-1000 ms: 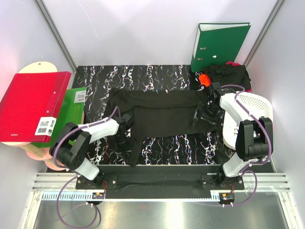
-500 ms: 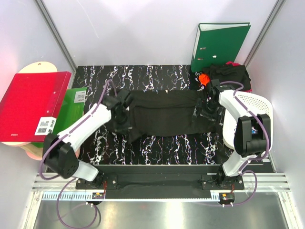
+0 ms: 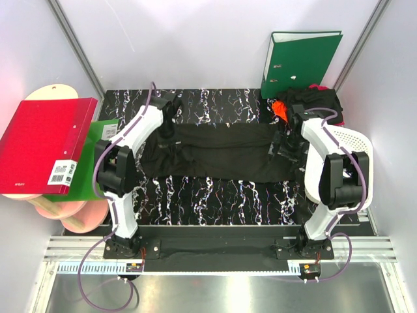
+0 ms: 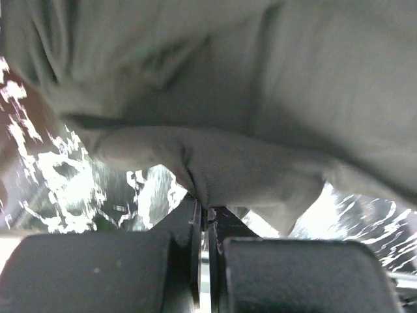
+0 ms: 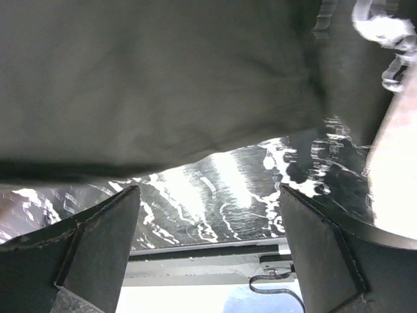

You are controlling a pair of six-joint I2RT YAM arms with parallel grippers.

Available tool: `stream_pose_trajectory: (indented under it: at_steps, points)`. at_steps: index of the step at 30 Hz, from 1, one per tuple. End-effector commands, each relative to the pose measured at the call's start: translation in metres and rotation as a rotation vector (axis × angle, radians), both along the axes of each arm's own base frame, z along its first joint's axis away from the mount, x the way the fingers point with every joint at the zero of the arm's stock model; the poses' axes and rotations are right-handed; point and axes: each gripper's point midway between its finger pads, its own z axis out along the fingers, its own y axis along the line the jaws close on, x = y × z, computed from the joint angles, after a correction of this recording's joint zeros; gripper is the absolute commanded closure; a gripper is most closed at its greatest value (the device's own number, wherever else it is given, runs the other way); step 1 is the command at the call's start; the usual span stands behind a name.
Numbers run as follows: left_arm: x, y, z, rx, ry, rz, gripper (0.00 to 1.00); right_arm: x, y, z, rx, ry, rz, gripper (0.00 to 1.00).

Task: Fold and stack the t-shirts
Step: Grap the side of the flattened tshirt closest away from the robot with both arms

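I see a black t-shirt [image 3: 221, 151] lying flat on the dark marbled table [image 3: 215, 199]. It sits in front of the green binder [image 3: 298, 60] and stretches away to the binder's left. It makes a long strip, and its long side runs left to right across the table. I cannot tell which end is the neck.

My left gripper [image 3: 167, 125] is at the shirt end far from the binder, near the front edge. In the left wrist view its fingers [image 4: 98, 274] are pressed tight together, with a fold of the black cloth pinched between them.

My right gripper [image 3: 281, 140] is at the shirt end nearest the binder. In the right wrist view its fingers [image 5: 98, 241] are spread wide with nothing between them.

A heap of t-shirts [image 3: 316, 101] sits right in front of the binder. It is mostly black, with an orange-red shirt [image 3: 280, 107] poking out. A white basket [image 3: 348, 147] stands further in front of the binder.
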Motion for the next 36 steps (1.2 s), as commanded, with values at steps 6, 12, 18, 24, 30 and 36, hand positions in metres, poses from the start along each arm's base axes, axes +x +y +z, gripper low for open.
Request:
stream_pose_trajectory:
  at_steps: [6, 12, 18, 24, 30, 36]
  points:
    - [0.000, -0.002, 0.014, -0.019, 0.025, -0.066, 1.00, -0.019, -0.044, -0.030, 0.069, 0.111, -0.336, 0.12]
    - [-0.012, -0.001, 0.006, -0.028, 0.061, -0.092, 1.00, -0.015, -0.046, -0.051, 0.053, 0.167, -0.338, 0.12]
    - [-0.015, 0.002, 0.006, -0.031, 0.061, -0.091, 1.00, -0.008, -0.052, -0.076, 0.019, 0.222, -0.328, 0.12]
    - [-0.013, 0.005, 0.009, -0.036, 0.047, -0.078, 1.00, -0.006, -0.049, -0.098, 0.037, 0.282, -0.298, 0.33]
    - [-0.008, 0.010, 0.014, -0.042, 0.023, -0.053, 1.00, -0.013, -0.040, -0.111, 0.098, 0.384, -0.246, 0.36]
    - [-0.010, 0.018, 0.017, -0.035, 0.015, -0.039, 1.00, -0.004, -0.042, -0.070, 0.091, 0.261, -0.254, 0.32]
